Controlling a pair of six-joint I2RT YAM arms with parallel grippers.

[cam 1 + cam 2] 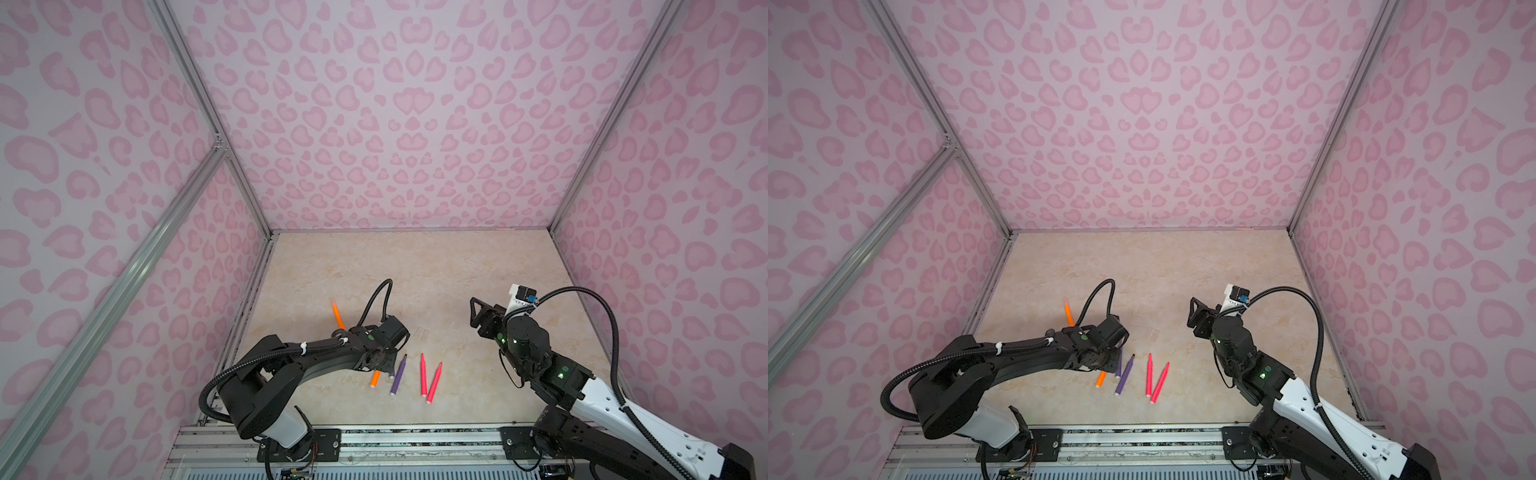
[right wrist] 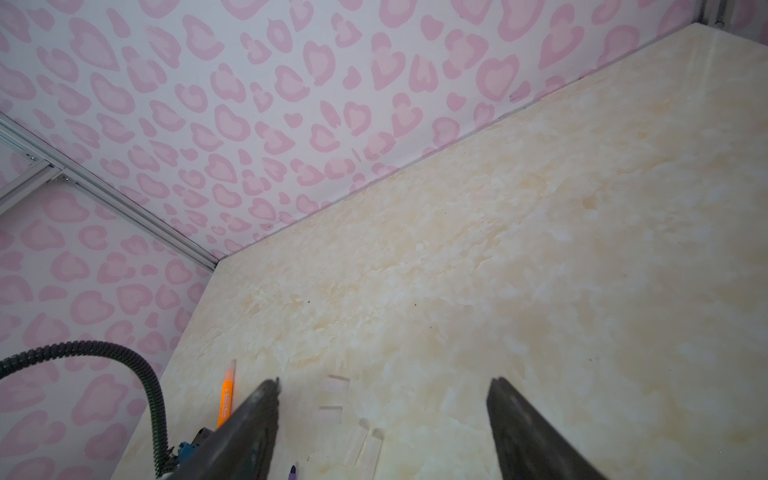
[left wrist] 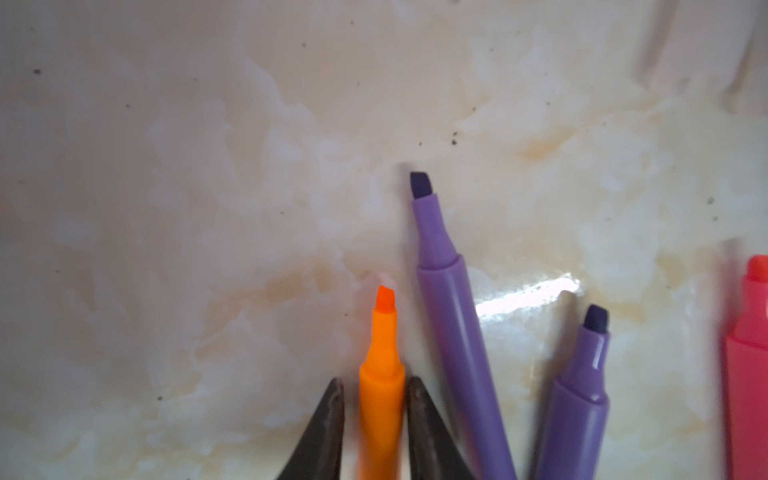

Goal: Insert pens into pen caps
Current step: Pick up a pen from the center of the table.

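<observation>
An orange pen (image 3: 380, 399) lies on the beige table between the fingers of my left gripper (image 3: 376, 382). One finger touches it and a clear gap shows on the other side. In both top views its butt end (image 1: 375, 379) sticks out from under the left wrist. Two purple pens (image 3: 453, 332) (image 3: 582, 407) lie right beside it, then two pink-red pens (image 1: 423, 374) (image 1: 434, 382). A second orange pen (image 1: 338, 316) lies farther back. Several clear pen caps (image 2: 370, 451) lie faint on the table just right of my left gripper; my right gripper (image 2: 384, 386) hovers open and holds nothing.
The pink patterned walls (image 1: 395, 124) close in the table (image 1: 415, 266) on three sides. A metal rail (image 1: 415, 436) carrying both arm bases runs along the front edge. The left arm's cable loop (image 1: 380, 299) arches above the table.
</observation>
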